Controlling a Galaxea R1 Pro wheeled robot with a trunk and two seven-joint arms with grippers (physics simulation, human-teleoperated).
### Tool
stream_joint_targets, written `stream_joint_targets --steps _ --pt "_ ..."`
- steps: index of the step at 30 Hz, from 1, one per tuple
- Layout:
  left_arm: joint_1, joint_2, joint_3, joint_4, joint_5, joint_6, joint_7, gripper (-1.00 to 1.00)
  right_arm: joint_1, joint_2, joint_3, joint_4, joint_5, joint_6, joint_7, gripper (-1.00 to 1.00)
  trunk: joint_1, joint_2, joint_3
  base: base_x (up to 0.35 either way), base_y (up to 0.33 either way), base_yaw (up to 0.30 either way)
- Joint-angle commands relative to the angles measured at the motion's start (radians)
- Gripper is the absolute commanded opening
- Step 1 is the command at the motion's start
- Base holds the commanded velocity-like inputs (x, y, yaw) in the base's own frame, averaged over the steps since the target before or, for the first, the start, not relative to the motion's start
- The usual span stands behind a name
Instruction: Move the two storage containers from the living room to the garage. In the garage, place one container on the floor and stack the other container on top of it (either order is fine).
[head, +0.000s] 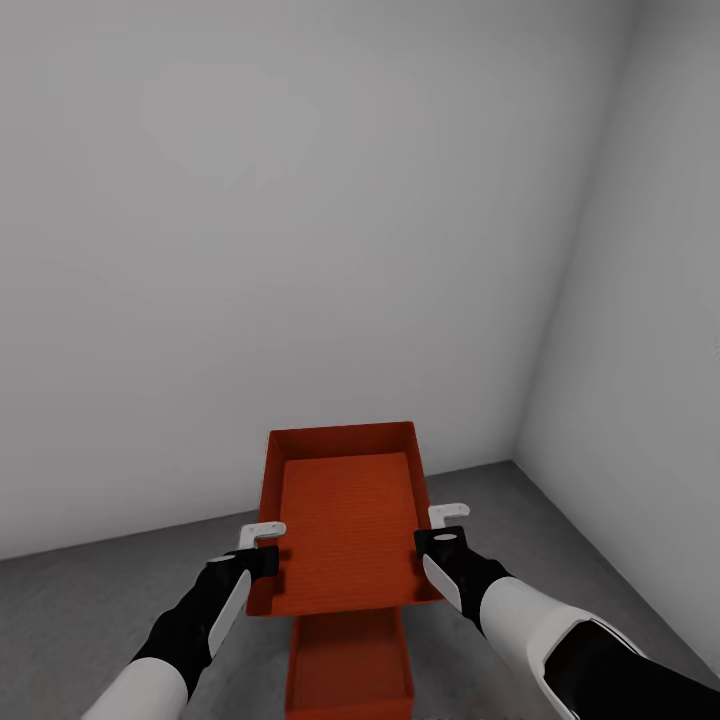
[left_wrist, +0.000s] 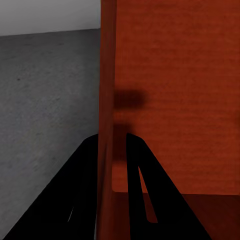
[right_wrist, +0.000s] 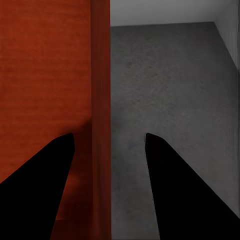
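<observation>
While both arms carry upper container (head: 345, 520) at frame centre, lower container (head: 350, 665) sits on floor (head: 90, 600) at bottom centre, directly beneath, long axes both running away from robot.

Left gripper (head: 262, 545) pinches left wall. Right gripper (head: 443, 528) straddles right wall, fingers spread, no contact seen in wrist view. Arms equally near.

Stacking needs straight descent. Grey garage wall (head: 300, 220) behind.

1. Left gripper (head: 268, 545): fingers straddle the upper container's (head: 345, 520) side wall; bare floor (head: 90, 610) outboard.
2. Right gripper (head: 440, 528): wall between spread fingers; floor outboard, side wall (head: 640, 350) beyond.
3. Below both: second container (head: 350, 665).
</observation>
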Motion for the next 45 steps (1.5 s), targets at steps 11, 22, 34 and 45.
stream_joint_targets --steps 11,22,34,45 --pt "0.000 0.009 -0.004 -0.003 -0.060 -0.024 0.025 -1.00 -0.001 -0.001 0.021 0.000 -0.042 0.005 0.019 -1.00 0.001 -0.003 -0.003 0.000 0.000 -0.028" --pt "0.000 0.009 -0.004 -0.003 -0.060 -0.024 0.025 -1.00 -0.001 -0.001 0.020 0.000 -0.042 0.005 0.019 -1.00 0.001 -0.003 -0.003 0.000 0.000 0.000" --pt "0.000 0.009 -0.004 -0.003 -0.060 -0.024 0.025 -1.00 -0.001 -0.001 0.020 0.000 -0.042 0.005 0.019 -1.00 0.001 -0.003 -0.003 0.000 0.000 0.000" --pt "0.000 0.008 -0.004 -0.002 -0.060 -0.024 0.025 -1.00 -0.001 -0.001 0.021 0.000 -0.041 0.005 0.019 -1.00 0.001 -0.003 -0.006 0.000 0.000 0.000"
